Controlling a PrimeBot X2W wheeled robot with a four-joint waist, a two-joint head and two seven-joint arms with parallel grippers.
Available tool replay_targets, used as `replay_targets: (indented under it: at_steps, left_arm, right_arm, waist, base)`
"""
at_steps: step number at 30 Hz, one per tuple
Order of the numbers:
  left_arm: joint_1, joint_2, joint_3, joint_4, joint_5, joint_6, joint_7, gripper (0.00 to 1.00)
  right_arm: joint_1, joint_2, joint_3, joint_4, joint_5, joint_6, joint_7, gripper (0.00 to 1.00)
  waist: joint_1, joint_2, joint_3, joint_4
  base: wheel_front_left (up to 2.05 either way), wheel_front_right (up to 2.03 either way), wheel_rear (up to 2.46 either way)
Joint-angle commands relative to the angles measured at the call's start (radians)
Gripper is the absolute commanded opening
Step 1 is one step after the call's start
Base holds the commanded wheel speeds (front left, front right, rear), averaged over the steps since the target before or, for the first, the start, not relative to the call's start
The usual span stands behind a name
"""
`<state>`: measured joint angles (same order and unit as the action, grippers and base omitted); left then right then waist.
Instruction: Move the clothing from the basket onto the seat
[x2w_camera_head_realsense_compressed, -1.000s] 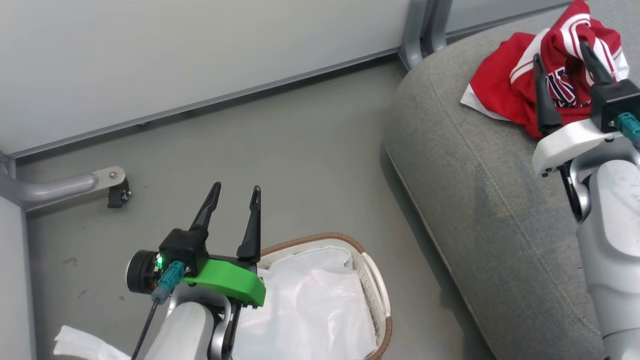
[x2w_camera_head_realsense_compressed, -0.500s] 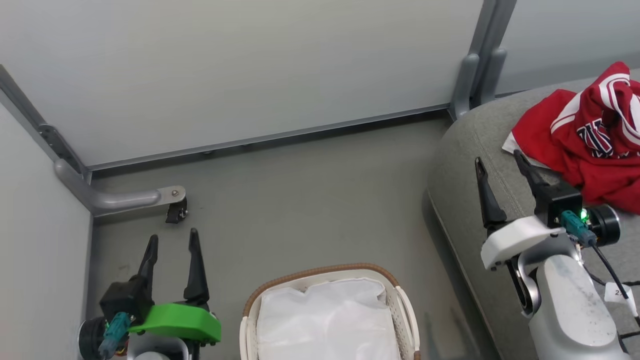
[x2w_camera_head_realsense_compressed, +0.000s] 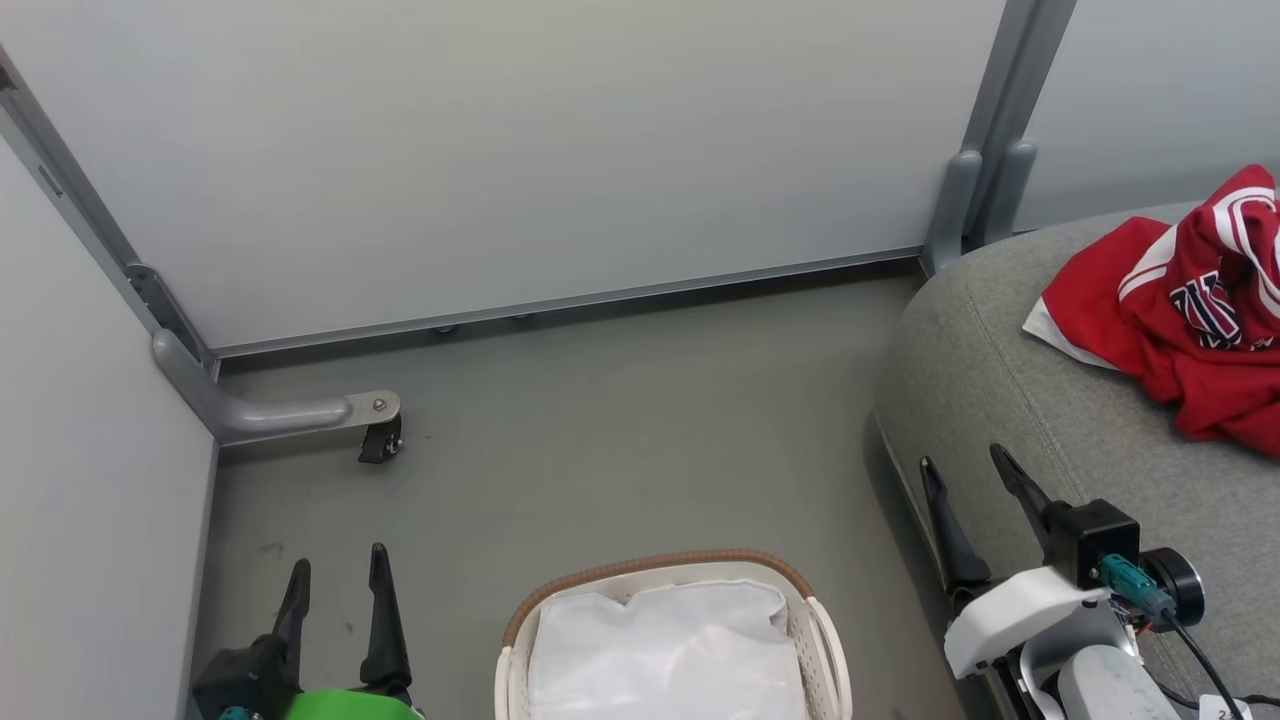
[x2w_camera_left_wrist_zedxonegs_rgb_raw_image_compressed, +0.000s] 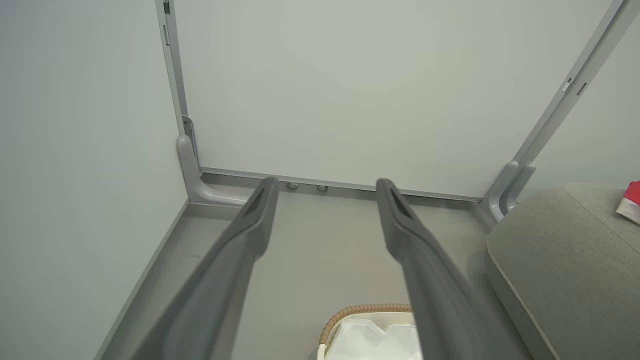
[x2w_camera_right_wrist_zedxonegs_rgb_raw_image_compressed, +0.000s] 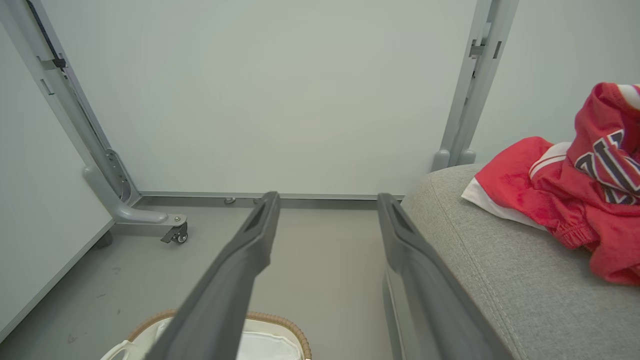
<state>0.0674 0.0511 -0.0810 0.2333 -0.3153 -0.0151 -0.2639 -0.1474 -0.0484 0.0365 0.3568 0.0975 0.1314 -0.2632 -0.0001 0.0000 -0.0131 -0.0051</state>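
Near the seat's (x2w_camera_head_realsense_compressed: 1050, 440) far edge lies the clothing (x2w_camera_head_realsense_compressed: 1150, 320); my left pincer (x2w_camera_head_realsense_compressed: 339, 557) and right pincer (x2w_camera_head_realsense_compressed: 963, 456) stand spread, empty.

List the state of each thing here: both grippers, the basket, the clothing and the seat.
basket: upright on the floor, white liner inside, no red visible.
seat: holding the clothing.
clothing: crumpled heap resting on the seat, ungripped.
left gripper: open, empty, left of the basket.
right gripper: open, empty, at the seat's edge.
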Motion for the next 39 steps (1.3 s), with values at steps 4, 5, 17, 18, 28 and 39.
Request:
replay_targets:
  at_steps: [4,5,17,18,28,39]
  left_arm:
    - [0.008,0.000,-0.023,0.000,-0.013,0.011,-0.001,1.00]
    - [0.008,0.000,-0.026,0.000,-0.014,0.013,-0.001,1.00]
    - [0.001,0.000,-0.040,0.017,-0.017,0.014,-0.001,1.00]
    - [0.001,0.000,-0.041,0.018,-0.016,0.014,-0.001,1.00]
    - [0.001,-0.002,-0.044,0.038,-0.030,0.006,0.001,0.00]
    - [-0.023,-0.002,-0.015,0.046,-0.195,-0.010,0.050,0.00]
  right_arm:
    - [0.025,-0.004,-0.011,-0.005,-0.009,-0.001,-0.002,1.00]
    - [0.026,-0.004,-0.012,-0.003,-0.008,-0.001,-0.002,1.00]
    - [0.033,-0.004,-0.010,-0.013,0.005,-0.001,-0.002,1.00]
    - [0.034,-0.004,-0.010,-0.013,0.006,-0.001,-0.002,1.00]
    - [0.036,0.002,-0.006,-0.009,0.009,0.000,0.001,0.00]
    - [0.035,0.004,-0.030,-0.005,0.202,0.000,0.056,0.00]
  waist:
    - [0.0001,0.0000,-0.002,-0.002]
    - [0.0001,0.0000,-0.002,-0.003]
    - [0.0001,0.0000,-0.007,-0.006]
    - [0.0001,0.0000,-0.008,-0.006]
    - [0.0001,0.0000,-0.016,-0.003]
    - [0.0001,0.0000,-0.014,-0.002]
  base:
    - [0.00,0.00,0.00]
    - [0.00,0.00,0.00]
    - [0.00,0.00,0.00]
    - [0.00,0.00,0.00]
    - [0.00,0.00,0.00]
    - [0.00,0.00,0.00]
